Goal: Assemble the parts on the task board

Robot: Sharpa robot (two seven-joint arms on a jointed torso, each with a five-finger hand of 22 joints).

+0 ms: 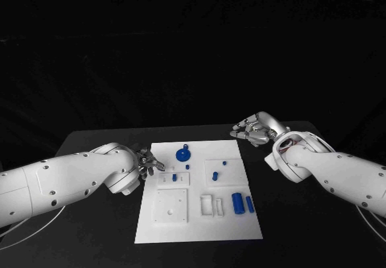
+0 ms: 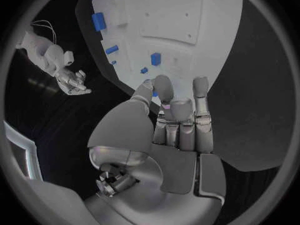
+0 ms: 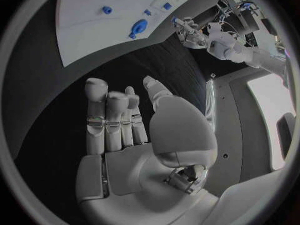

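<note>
The white task board (image 1: pixel 201 223) lies in the middle of the black table. On it are a round blue part (image 1: pixel 183 153) near the far end, a small blue part (image 1: pixel 215 176) in a raised block, and a blue cylinder (image 1: pixel 237 202) beside a blue bar (image 1: pixel 250 204) at the near right. My left hand (image 1: pixel 149 163) hovers at the board's left edge, fingers (image 2: pixel 180 116) nearly closed, most likely holding a small part. My right hand (image 1: pixel 253 131) is off the board's far right corner, fingers (image 3: pixel 112 120) stretched out and empty. The round blue part (image 3: pixel 139 27) lies well to the left of it.
A square white plate (image 1: pixel 171 205) with small holes and two white slotted blocks (image 1: pixel 207 204) sit on the board's near half. Black table (image 1: pixel 96 240) surrounds the board on every side. The left wrist view shows the right hand (image 2: pixel 72 80) across the board (image 2: pixel 187 25).
</note>
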